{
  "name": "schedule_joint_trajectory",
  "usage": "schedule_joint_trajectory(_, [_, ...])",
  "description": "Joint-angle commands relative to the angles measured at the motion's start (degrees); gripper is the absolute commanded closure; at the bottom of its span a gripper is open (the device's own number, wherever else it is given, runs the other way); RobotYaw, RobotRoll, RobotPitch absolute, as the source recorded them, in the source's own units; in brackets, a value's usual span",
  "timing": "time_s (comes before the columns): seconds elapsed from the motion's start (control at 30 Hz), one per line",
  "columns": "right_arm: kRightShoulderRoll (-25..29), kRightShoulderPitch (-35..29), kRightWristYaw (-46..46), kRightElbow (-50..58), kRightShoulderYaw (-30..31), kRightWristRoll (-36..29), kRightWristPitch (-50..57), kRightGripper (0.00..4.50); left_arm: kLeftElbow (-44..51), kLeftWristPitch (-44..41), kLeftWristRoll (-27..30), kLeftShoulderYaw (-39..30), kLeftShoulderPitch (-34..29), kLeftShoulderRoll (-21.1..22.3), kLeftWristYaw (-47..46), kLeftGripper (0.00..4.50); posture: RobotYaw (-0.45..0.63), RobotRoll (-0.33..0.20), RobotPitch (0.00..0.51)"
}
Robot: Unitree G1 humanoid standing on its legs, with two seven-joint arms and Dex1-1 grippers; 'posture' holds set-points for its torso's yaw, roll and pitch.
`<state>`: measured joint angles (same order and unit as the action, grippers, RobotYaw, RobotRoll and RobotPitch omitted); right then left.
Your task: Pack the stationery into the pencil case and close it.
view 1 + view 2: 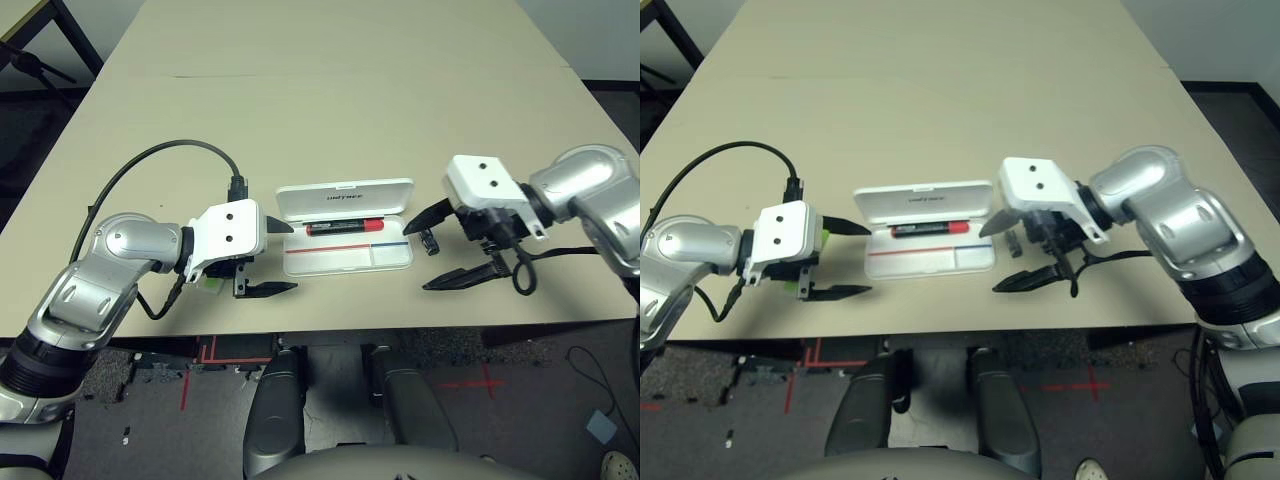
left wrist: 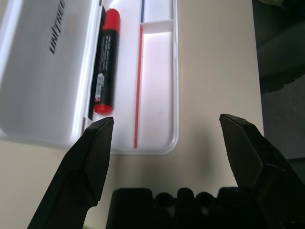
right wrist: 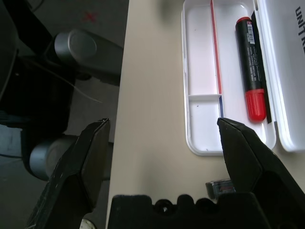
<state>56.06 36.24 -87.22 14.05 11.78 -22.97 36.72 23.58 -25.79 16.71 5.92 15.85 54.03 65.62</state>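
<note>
At table centre the pencil case [image 1: 346, 228] lies open with the marker [image 1: 346, 227] inside, so both grippers, left [image 1: 270, 258] at nine o'clock and right [image 1: 447, 247] at three, gape empty.

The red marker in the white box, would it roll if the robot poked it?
Probably a little: the red marker looks round and smooth. It lies along the back of the open pencil case, by the lid hinge, so it likely wouldn't roll far. It looks stiff and light.
</note>
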Motion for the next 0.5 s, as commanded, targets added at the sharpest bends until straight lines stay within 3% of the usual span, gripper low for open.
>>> schedule_joint_trajectory(0.03, [0.9, -2.2, 2.5, 2.2, -4.1, -2.7, 2.2, 0.04, 0.5, -1.1, 0.6, -2.7, -2.3, 0.9, -1.5, 0.00, 0.07, 0.000, 0.193])
schedule_joint_trajectory(0.23, [0.2, -5.5, 6.1, 2.4, -8.6, -6.0, 3.4, 0.04, 2.6, -3.6, 1.9, -6.1, -5.3, 0.5, -4.0, 0.00, 0.07, 0.000, 0.194])
schedule_joint_trajectory(0.5, [0.9, -9.4, 6.7, 2.0, -9.3, -6.7, 1.6, 0.04, 7.6, -20.2, 5.9, -10.5, -6.2, -0.1, -13.0, 0.00, 0.07, 0.000, 0.208])
